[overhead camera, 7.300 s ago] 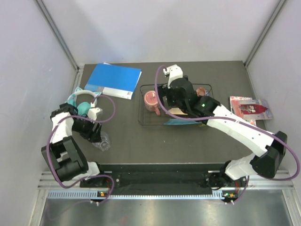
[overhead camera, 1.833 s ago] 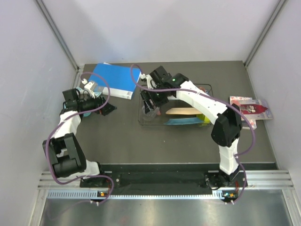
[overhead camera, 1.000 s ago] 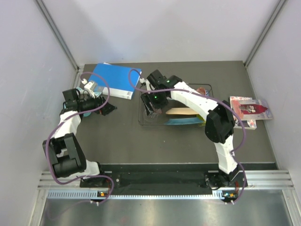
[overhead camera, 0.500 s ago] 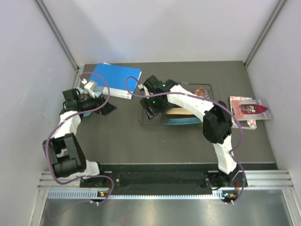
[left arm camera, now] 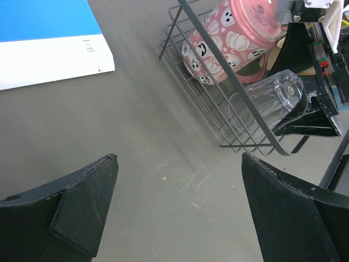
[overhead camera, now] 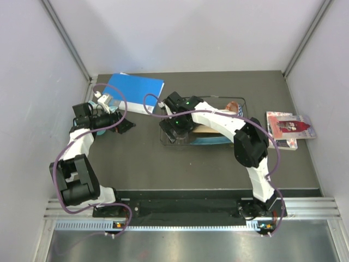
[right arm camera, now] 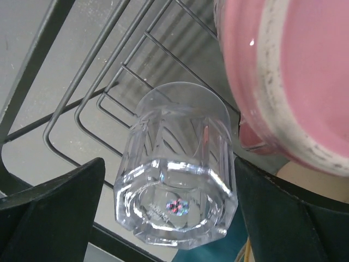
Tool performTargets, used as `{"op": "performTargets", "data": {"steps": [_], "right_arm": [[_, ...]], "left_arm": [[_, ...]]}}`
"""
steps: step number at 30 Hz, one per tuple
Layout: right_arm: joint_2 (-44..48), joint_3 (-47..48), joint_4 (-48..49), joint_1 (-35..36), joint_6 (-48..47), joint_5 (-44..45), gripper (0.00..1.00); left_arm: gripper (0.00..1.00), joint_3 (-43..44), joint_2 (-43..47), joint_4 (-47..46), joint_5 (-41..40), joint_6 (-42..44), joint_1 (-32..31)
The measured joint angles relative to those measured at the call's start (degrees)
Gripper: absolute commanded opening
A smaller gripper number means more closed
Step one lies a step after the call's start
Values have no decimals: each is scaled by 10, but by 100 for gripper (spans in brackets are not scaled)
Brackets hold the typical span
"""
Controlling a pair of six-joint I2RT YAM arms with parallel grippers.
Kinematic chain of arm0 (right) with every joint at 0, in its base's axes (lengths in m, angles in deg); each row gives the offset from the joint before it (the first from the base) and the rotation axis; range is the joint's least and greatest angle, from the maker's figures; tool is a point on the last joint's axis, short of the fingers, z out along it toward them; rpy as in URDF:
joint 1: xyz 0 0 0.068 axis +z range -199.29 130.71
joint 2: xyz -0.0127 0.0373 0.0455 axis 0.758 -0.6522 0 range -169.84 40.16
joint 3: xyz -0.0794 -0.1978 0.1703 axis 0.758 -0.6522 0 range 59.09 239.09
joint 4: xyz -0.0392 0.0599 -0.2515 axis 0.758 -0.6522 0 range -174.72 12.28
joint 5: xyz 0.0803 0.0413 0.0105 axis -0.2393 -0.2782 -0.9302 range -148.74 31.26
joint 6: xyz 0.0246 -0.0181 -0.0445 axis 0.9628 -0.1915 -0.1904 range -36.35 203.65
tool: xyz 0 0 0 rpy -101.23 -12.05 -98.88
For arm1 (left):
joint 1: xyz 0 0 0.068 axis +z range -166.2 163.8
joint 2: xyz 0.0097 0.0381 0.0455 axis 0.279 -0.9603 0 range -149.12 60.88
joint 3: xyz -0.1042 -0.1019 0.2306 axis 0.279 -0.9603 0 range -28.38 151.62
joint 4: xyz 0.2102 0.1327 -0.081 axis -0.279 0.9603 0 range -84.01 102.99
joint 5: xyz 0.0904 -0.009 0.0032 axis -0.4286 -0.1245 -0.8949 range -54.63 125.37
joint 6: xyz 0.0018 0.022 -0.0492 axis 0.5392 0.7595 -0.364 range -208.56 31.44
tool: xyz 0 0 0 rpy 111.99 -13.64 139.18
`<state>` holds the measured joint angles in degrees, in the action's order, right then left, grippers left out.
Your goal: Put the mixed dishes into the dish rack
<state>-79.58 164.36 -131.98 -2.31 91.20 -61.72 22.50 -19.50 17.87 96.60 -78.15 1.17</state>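
Note:
The black wire dish rack point(overhead camera: 162, 139) sits mid-table. My right gripper point(overhead camera: 175, 131) is down in its left end. In the right wrist view the clear glass point(right arm camera: 177, 169) lies base-up on the rack wires point(right arm camera: 82, 109) between the spread fingers point(right arm camera: 54, 207), with a gap on the left side. A pink-red patterned mug point(right arm camera: 283, 82) lies right beside the glass. The peach plate point(overhead camera: 210, 129) and teal plate point(overhead camera: 210, 140) stand in the rack. My left gripper point(overhead camera: 128, 124) is open and empty, left of the rack. Its wrist view shows the rack point(left arm camera: 218, 60), mug point(left arm camera: 229, 33) and glass point(left arm camera: 267, 101).
A blue book point(overhead camera: 133, 93) lies at the back left, also in the left wrist view point(left arm camera: 43, 49). A magazine point(overhead camera: 289, 128) lies at the right. Grey walls close in on three sides.
The right gripper has moved well down at the rack's left end, with the glass. The left arm has held still over the last two seconds.

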Motion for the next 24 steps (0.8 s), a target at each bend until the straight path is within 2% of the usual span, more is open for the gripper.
{"op": "performTargets", "data": {"steps": [5, 9, 13, 16, 21, 24], "right_arm": [[7, 9, -5, 4, 0, 13, 100], [20, 58, -27, 10, -1, 35, 100], [81, 77, -32, 14, -5, 66, 100], [159, 54, -16, 15, -15, 107, 100], [361, -101, 48, 8, -27, 174, 99], [452, -155, 59, 3, -17, 203, 100]], "left_arm": [[99, 0, 0, 0, 0, -1, 0], [99, 0, 0, -3, -3, -9, 0], [99, 1, 0, -3, -12, -23, 0], [99, 16, -5, 9, -33, -31, -5], [99, 42, -4, 36, -85, -26, -35], [99, 26, 14, 36, -109, -31, -54]]}}
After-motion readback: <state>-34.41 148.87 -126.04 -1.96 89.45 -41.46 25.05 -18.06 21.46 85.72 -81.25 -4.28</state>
